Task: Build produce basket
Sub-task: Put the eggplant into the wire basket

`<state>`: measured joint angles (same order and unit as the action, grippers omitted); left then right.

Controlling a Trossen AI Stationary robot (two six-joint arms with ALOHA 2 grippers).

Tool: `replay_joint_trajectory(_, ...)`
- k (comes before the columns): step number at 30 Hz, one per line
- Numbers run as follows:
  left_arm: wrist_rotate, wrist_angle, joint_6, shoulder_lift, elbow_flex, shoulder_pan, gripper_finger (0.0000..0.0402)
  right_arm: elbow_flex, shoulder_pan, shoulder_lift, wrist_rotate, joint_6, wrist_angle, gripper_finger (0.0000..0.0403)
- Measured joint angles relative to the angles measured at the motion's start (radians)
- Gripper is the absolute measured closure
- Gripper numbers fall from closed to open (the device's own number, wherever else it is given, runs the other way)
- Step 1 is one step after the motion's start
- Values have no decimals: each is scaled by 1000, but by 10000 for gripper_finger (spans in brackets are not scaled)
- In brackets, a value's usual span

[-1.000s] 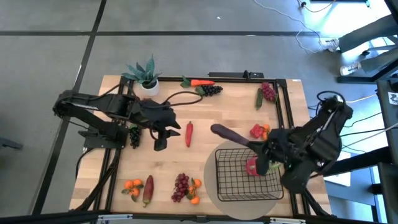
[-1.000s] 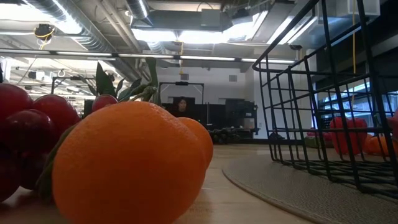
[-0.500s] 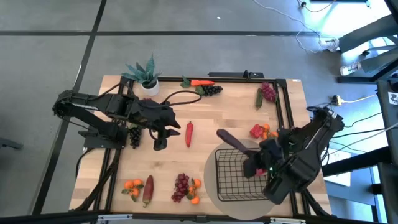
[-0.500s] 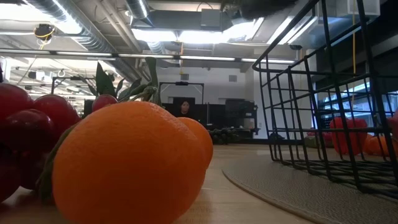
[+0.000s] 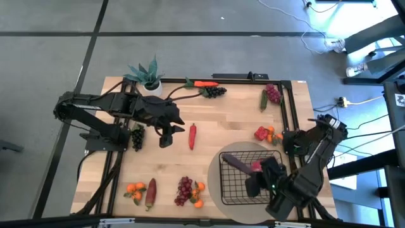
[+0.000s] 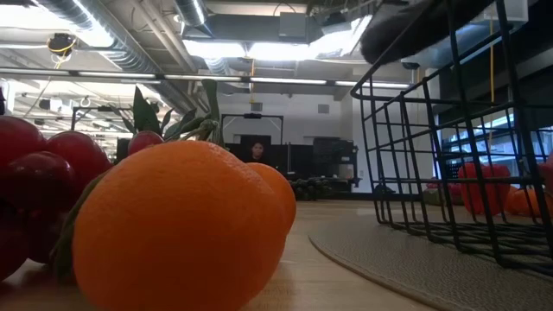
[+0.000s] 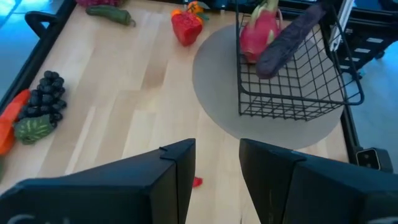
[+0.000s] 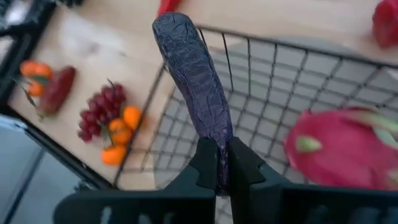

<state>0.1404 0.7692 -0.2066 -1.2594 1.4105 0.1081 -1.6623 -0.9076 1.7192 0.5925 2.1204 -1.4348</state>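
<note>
R gripper point(image 8: 222, 167) pinches purple eggplant point(image 8: 194, 81) over basket point(image 5: 235, 190) w/ dragon fruit point(image 8: 339, 146) inside, grapes point(image 8: 99, 107) & oranges point(image 8: 118, 134) nearby; L gripper point(image 7: 217, 163) spread, idle mid-table.

You can see a wooden bench point(image 5: 228, 117) with a round grey mat point(image 5: 215, 166) near one side. A small potted plant point(image 5: 148, 75) with blue-green leaves stands at the far corner. Far off, a person point(image 6: 254, 151) sits in the room.

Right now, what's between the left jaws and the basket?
In the high view, only the red pepper lies on bare wood between the left gripper and the basket. The grey mat begins just before the basket.
</note>
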Motion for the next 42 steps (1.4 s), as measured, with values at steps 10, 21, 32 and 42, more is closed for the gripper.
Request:
replay_joint_trajectory(10, 0, 0, 0, 0, 0, -6, 289, 0, 0, 1, -21, 0, -10, 403)
replay_joint_trajectory(21, 0, 0, 8, -1, 0, -6, 289, 0, 7, 64, -142, -2, -2, 403)
replay_joint_trajectory(32, 0, 0, 8, -1, 0, -6, 289, 0, 15, 154, -235, -32, 4, 403)
replay_joint_trajectory(42, 0, 0, 7, -1, 0, -6, 289, 0, 20, 178, -533, -199, 31, 402)
